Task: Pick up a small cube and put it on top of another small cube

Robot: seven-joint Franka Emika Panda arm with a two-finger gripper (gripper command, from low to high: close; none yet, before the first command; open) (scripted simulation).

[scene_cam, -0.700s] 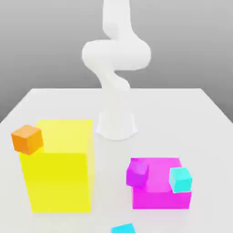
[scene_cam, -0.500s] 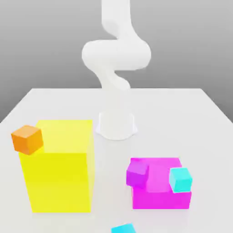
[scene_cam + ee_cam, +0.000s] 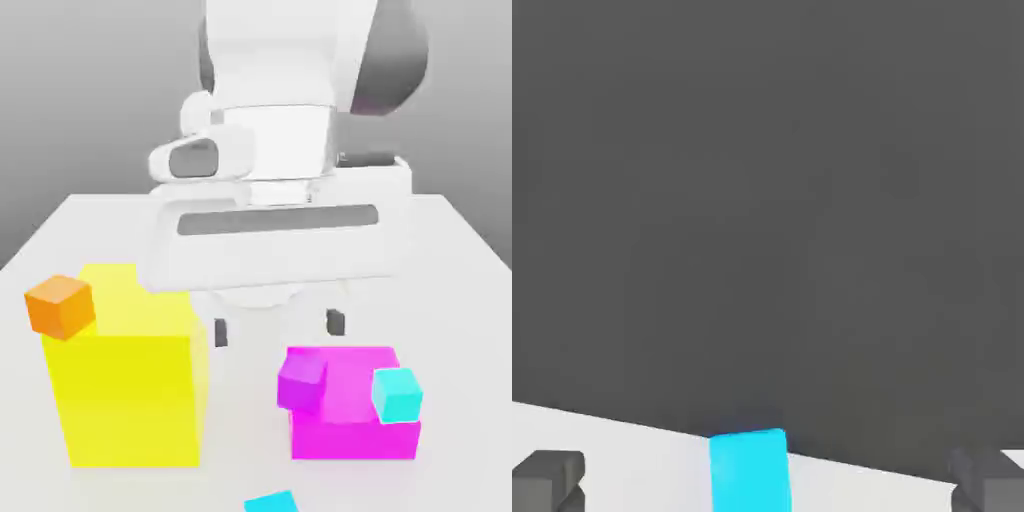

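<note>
Lowered into the exterior view, my pincer [image 3: 279, 327] stands spread and empty. The blue cube [image 3: 751, 474] lies near the desk's [image 3: 632, 462] edge; probably light and rigid, it suits a centred grip on opposite side faces.

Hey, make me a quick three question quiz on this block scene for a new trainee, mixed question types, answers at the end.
1. True or false: the gripper is holding a cube.
2. Which color is the large block under the turquoise cube: (a) yellow, (b) magenta, (c) orange?
3. Fill in the blank: in the exterior view, the orange cube appears at the upper corner of the large ____ block.

Key: 1. false; 2. b; 3. yellow
</note>
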